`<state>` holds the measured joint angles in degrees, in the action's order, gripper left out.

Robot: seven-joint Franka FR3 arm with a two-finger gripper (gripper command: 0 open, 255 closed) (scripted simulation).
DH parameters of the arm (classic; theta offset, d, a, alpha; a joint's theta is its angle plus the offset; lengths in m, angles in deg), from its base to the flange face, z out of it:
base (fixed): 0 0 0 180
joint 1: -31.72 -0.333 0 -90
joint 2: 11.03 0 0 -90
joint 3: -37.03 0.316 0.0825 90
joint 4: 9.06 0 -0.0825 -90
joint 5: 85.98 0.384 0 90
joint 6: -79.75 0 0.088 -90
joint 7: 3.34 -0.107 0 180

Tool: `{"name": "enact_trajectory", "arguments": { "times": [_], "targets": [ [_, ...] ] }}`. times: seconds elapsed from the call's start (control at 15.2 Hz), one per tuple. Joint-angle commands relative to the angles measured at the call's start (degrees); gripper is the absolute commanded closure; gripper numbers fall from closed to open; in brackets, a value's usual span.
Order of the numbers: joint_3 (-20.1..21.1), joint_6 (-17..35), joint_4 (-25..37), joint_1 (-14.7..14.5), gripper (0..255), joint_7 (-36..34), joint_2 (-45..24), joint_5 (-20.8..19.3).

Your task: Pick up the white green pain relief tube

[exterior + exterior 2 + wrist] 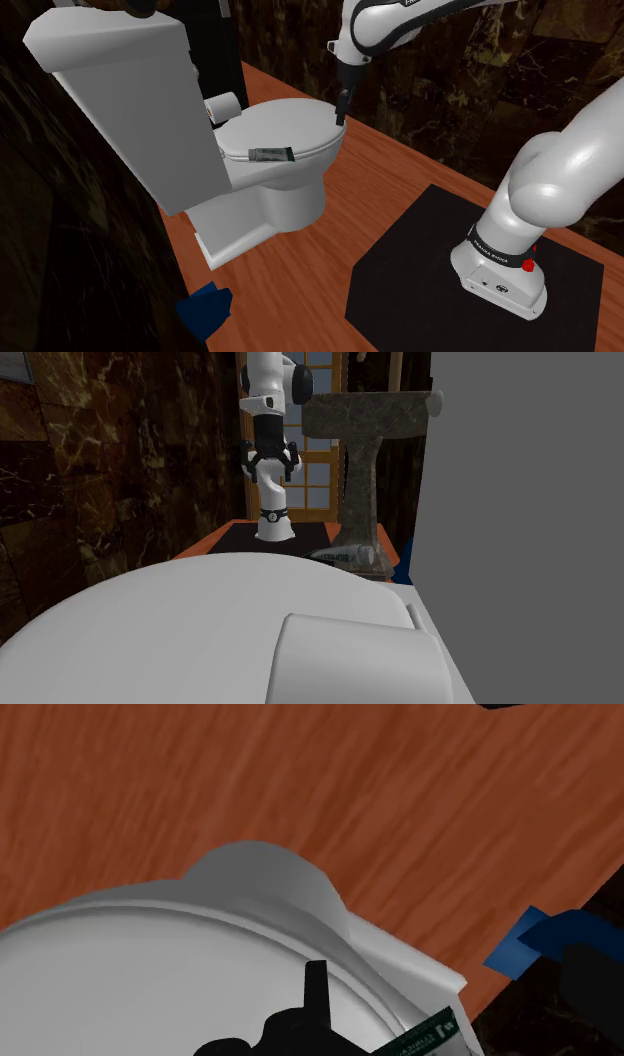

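The white arm (545, 185) is standing up off its base (497, 270) at the shoulder view's lower right, bending hard at the big elbow joint and reaching up and across to the left. The wrist (378, 25) is sitting high near the top edge and angling down, so the black gripper (341, 105) is pointing pretty much straight down. In the second exterior view the arm is facing the camera, with the gripper hanging out in front of it.

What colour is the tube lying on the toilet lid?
The tube is white with a dark green printed band. It shows best in the shoulder view.
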<state>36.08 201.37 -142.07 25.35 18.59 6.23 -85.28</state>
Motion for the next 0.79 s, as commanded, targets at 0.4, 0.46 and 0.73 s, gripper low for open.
{"name": "enact_trajectory", "arguments": {
  "times": [0.4,0.46,0.73],
  "targets": [
    [-0.2,9.3,8.7,-3.2,0,11.4,-15.5,6.5],
    [0.0,10.0,10.0,-3.5,0,12.8,-17.4,7.4],
    [1.3,12.4,16.1,-4.3,0,18.4,-24.8,10.8]
  ]
}}
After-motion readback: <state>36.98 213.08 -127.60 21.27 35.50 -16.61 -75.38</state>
